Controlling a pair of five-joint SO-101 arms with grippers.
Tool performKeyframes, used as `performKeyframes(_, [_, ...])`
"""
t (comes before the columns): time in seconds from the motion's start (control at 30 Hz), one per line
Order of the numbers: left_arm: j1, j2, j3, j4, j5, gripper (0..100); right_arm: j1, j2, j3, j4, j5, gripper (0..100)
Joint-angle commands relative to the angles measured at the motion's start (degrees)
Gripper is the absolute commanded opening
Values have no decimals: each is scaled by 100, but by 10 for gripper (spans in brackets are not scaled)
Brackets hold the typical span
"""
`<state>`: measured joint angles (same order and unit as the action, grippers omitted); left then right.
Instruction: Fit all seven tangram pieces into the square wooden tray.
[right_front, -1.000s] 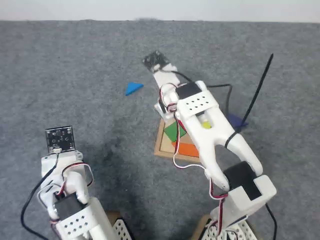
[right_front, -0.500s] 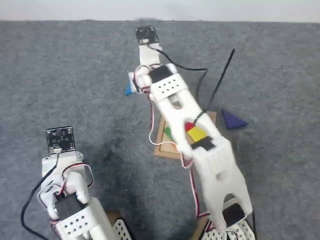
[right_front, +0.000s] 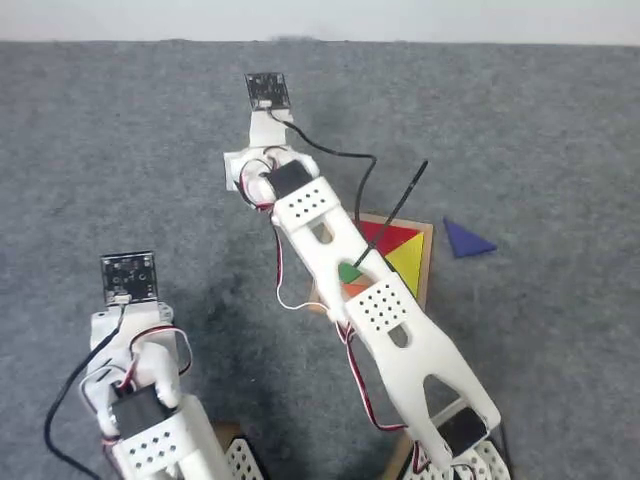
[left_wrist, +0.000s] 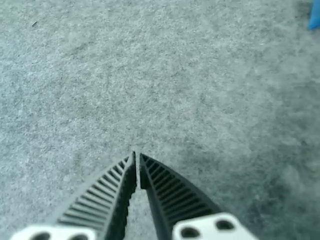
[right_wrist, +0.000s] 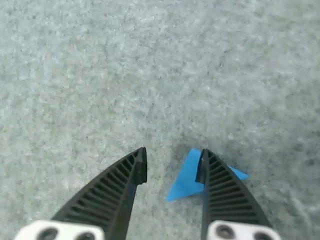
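Note:
My right gripper (right_wrist: 172, 159) is open and low over the grey carpet. A light blue triangle (right_wrist: 186, 179) lies between its fingers, partly tucked under one fingertip (right_wrist: 204, 162). In the high view the right arm (right_front: 310, 205) stretches from the near right to the far left, across the square wooden tray (right_front: 428, 265). The tray holds a red piece (right_front: 385, 236), a yellow piece (right_front: 408, 258), a green piece (right_front: 348, 272) and an orange piece (right_front: 352, 290). A dark blue triangle (right_front: 467, 240) lies on the carpet right of the tray. My left gripper (left_wrist: 136, 159) is shut over bare carpet.
The left arm (right_front: 135, 380) sits at the near left, away from the tray. A sliver of light blue (left_wrist: 315, 15) shows at the edge of the left wrist view. Grey carpet covers the whole table.
The right arm has swung from above the tray to the far left, down over the light blue triangle, uncovering the tray's pieces. The left arm has hardly moved.

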<state>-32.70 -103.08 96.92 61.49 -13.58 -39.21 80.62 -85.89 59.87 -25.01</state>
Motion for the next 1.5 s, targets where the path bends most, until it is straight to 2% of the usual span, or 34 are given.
performKeyframes(0.0, [44,-97,-48,35,-79,15,-48,-75,-387,13,-70,170])
performKeyframes(0.17, [44,-97,-48,35,-79,15,-40,-66,-378,295,-62,170])
performKeyframes(0.47, [44,-97,-48,35,-79,15,163,-127,-431,2316,-79,166])
performKeyframes(0.6, [44,-97,-48,35,-79,15,233,-127,-457,2747,-79,168])
performKeyframes(0.73, [44,-97,-48,35,-79,15,145,-215,-1099,3020,-79,167])
performKeyframes(0.87, [44,-88,-48,35,-79,15,31,-699,-914,2308,-79,167])
performKeyframes(0.97, [44,-88,-48,35,-79,15,-4,-681,-879,1393,-79,167])
performKeyframes(1.2, [44,-88,-48,35,-79,15,84,92,-879,-813,-62,166])
performKeyframes(1.33, [44,-88,-48,44,-79,15,119,602,-879,-875,-44,166])
performKeyframes(1.47, [44,-88,-48,44,-79,15,145,787,-932,-277,-35,166])
